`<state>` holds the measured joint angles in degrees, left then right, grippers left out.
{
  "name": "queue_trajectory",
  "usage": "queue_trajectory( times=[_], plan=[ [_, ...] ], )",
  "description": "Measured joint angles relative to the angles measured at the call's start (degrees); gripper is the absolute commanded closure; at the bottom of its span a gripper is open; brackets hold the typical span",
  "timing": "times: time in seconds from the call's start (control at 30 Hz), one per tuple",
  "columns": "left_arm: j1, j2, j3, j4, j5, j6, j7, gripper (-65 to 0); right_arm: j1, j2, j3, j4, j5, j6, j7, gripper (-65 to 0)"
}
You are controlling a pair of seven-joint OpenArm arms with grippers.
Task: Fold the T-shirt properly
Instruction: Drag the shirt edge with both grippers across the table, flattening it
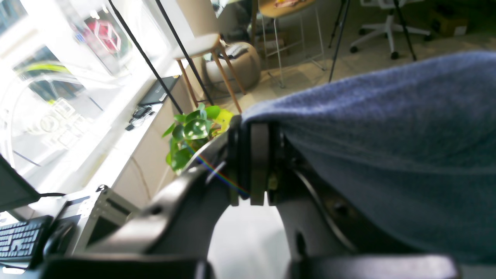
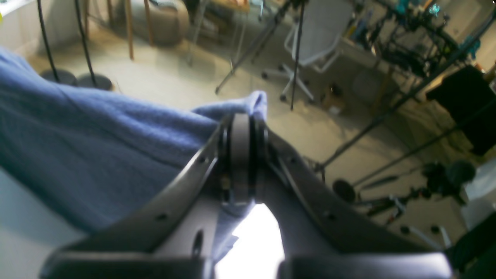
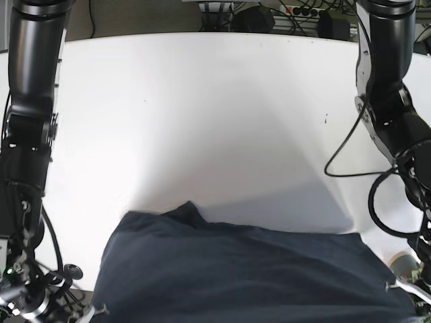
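The dark blue T-shirt (image 3: 242, 276) hangs lifted across the near edge of the base view, and its top edge has a small peak at centre-left. In the left wrist view my left gripper (image 1: 254, 130) is shut on a corner of the T-shirt (image 1: 387, 147), which spreads to the right. In the right wrist view my right gripper (image 2: 242, 120) is shut on another corner of the T-shirt (image 2: 97, 139), which spreads to the left. In the base view the picture's bottom edge cuts off both grippers at its lower corners.
The white table (image 3: 215, 114) stretches behind the shirt. A black cable (image 3: 340, 158) loops by the arm on the right. Off the table the wrist views show a potted plant (image 1: 192, 131), a keyboard (image 1: 19, 240), stools, tripods and an office chair (image 2: 316, 35).
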<state>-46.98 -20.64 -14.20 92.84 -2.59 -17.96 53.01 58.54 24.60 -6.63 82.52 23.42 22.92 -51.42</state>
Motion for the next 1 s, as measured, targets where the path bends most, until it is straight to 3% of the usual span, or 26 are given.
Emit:
queue_trajectory(
  times=[0.3,0.73,1.0],
  plan=[
    [12.90,0.04,-0.37,9.07,0.04,0.11,0.13,-0.3,-13.75,-0.66,6.19,7.19,0.50,0.33,-1.36,0.0],
    [32.87,2.45,-7.63,14.12,-0.42,-0.17,0.37,-0.3,-36.15,-1.81,14.47,18.49,0.61,0.48,-1.46,0.0],
    [41.75,5.07,-12.96,14.27,0.02,-6.12,0.15,0.0,-49.90,-3.85,19.08,26.56,0.94,0.55,-0.59,0.0]
  ],
)
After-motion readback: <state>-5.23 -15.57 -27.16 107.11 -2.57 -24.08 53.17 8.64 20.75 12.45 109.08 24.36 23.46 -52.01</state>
